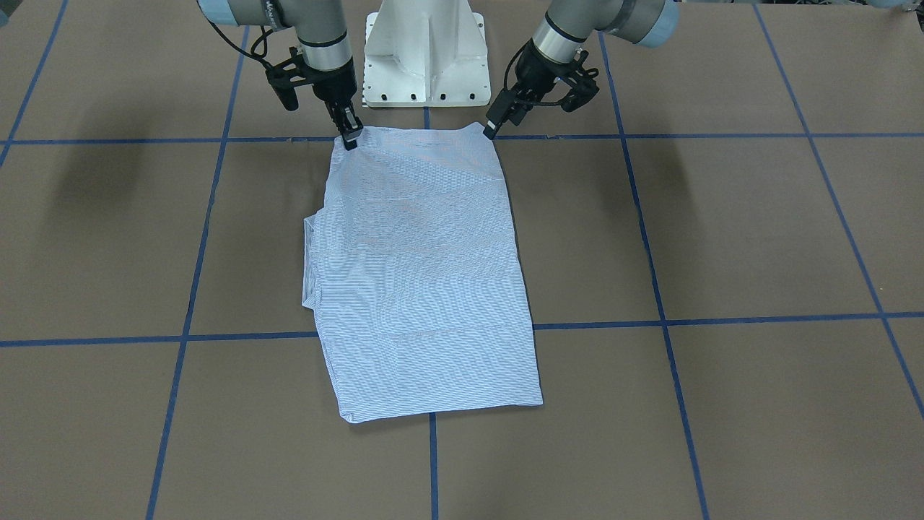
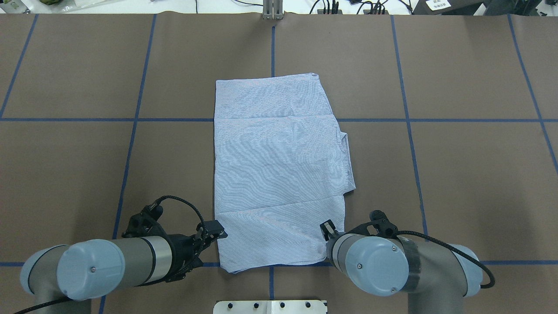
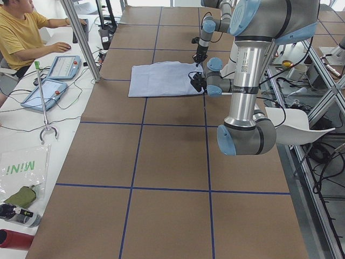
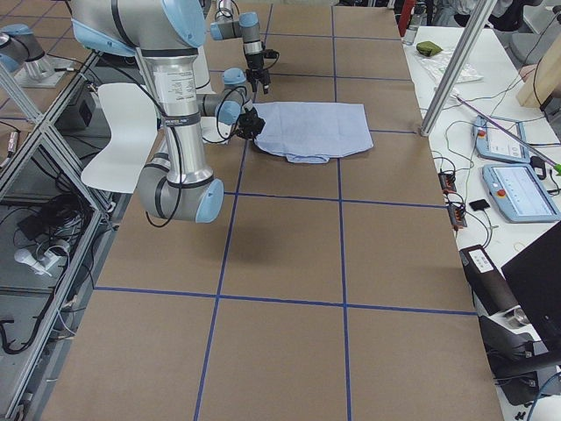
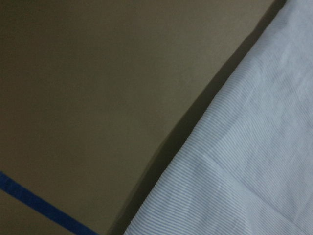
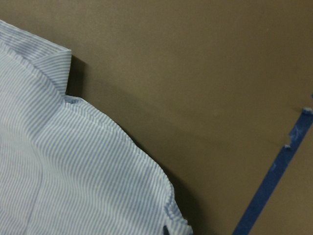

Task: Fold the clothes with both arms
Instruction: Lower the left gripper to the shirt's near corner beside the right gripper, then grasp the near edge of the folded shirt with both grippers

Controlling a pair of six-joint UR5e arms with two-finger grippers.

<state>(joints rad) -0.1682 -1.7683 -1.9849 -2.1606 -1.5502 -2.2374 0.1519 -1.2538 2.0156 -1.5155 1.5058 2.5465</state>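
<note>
Brown paper table cover (image 2: 65, 174), blue tape grid (image 2: 87, 118). Clock bearings are read from the overhead view, with 12 pointing away from the robot.

Nearest: white pedestal base (image 1: 426, 54) at 6 o'clock, cut off by the frame edge. Left arm (image 2: 109, 264) reaches in from 7–8 o'clock, right arm (image 2: 392, 266) from 4–5 o'clock.

Left gripper (image 1: 491, 131): tip at the near 7 o'clock corner of the shirt (image 2: 279, 170), held above the cloth's edge. Right gripper (image 1: 351, 139): tip on the near 5 o'clock corner. Cannot tell whether the left fingers are open, pressed together or pinching cloth. The right ones are nearly shut, most likely pinching cloth. The wrist views show only cloth edge, cover and tape, no fingers.

Shirt: table centre, light blue with fine stripes, folded to a long rectangle, lying flat, long axis 6–12. Its 9 o'clock edge is straight. At 3 o'clock a tucked layer (image 2: 347, 161) sticks out past the edge. Faint creases cross the width.

Open room: wide stretches of cover lie at 9, 3 and 12 o'clock of the shirt.

Hidden: overhead, the right arm's wrist covers the 5 o'clock corner. Left wrist view is dim.

Far: cables (image 2: 331, 6) beyond the 12 o'clock table edge. Left side view: person in a yellow top (image 3: 21, 32) seated at a side bench, partly cut off.
</note>
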